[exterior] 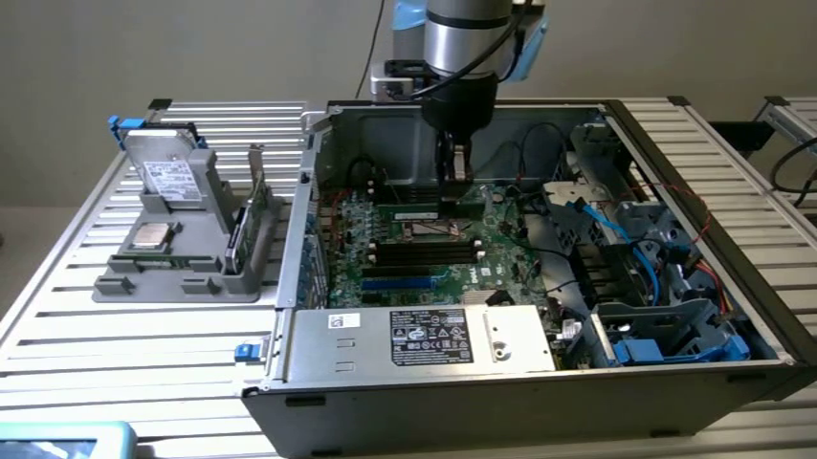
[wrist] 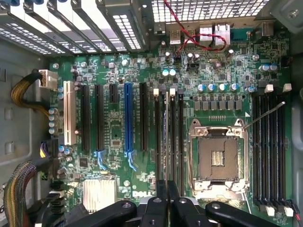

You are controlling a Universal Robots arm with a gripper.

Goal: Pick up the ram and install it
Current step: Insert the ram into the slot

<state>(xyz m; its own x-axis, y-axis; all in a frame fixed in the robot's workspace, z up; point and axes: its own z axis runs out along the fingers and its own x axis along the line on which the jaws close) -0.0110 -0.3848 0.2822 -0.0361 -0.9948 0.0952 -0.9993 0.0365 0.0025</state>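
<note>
Outside the open grey metal computer case (exterior: 383,392), toward the exterior view's left, a grey plastic fixture (exterior: 179,277) rests on the slatted aluminium table (exterior: 115,363). It carries a silver hard drive (exterior: 170,177), a square silver processor chip (exterior: 156,235) and, on its side nearest the case, thin green boards (exterior: 259,215) standing on edge.

Inside the case, the green motherboard (exterior: 408,268) lies flat on the floor, and a silver labelled box (exterior: 428,337) sits against the case's near wall. The arm's black gripper (exterior: 454,182) reaches down into the middle of the case, over the motherboard. In the wrist view its fingers (wrist: 161,208) are drawn close together, pinching the ram (wrist: 166,137), a thin narrow stick seen edge-on. The ram runs in line with the long black slots (wrist: 181,137), just beside the square metal processor socket (wrist: 218,156) at the case's centre. It is not seated in a slot but held above the slots.

On the case's side toward the exterior view's right lie blue cables (exterior: 645,258) and a blue plastic bay (exterior: 676,346).
</note>
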